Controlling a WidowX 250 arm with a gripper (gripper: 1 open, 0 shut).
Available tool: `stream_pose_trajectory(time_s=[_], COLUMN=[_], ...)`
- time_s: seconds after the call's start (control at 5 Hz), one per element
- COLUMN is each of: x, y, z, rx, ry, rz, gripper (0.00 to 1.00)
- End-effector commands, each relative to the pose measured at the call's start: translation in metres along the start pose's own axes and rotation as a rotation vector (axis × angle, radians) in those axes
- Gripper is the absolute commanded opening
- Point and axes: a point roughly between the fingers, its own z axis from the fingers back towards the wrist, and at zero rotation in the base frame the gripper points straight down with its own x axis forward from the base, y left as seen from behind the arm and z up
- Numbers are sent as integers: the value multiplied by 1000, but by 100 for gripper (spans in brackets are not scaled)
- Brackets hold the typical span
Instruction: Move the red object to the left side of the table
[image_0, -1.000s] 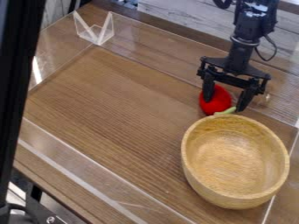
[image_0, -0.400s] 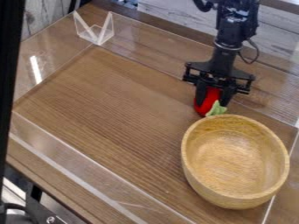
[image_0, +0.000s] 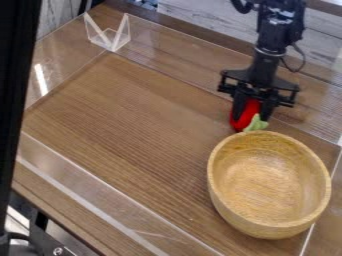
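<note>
The red object (image_0: 243, 121) is a small red toy fruit with a green leafy bit at its lower right. It rests on the brown wood-grain table (image_0: 120, 120) at the right, just behind the bowl's rim. My gripper (image_0: 249, 111) points straight down over it, its black fingers drawn in tight against the fruit's sides. The upper part of the fruit is hidden between the fingers.
A large round light-wood bowl (image_0: 270, 183) stands at the front right, close to the red object. A clear folded acrylic stand (image_0: 107, 32) sits at the back left. Low clear walls (image_0: 47, 70) edge the tabletop. A dark post (image_0: 16, 120) runs down the left side.
The fingers have drawn in from a wide spread to a narrow grip on the red object. The hand has stayed over the same spot, low on the table.
</note>
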Motion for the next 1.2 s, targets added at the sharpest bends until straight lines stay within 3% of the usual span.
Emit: stream_pose_trajectory(time_s=[0.0, 0.4, 0.6, 1.0], x=[-2, 11, 9, 12], y=[-15, -11, -1, 14], z=[27, 38, 35, 65], rx=[-18, -21, -25, -78], ry=[-45, -54, -53, -101], rz=[-24, -29, 8, 67], gripper=[100, 100, 0, 0])
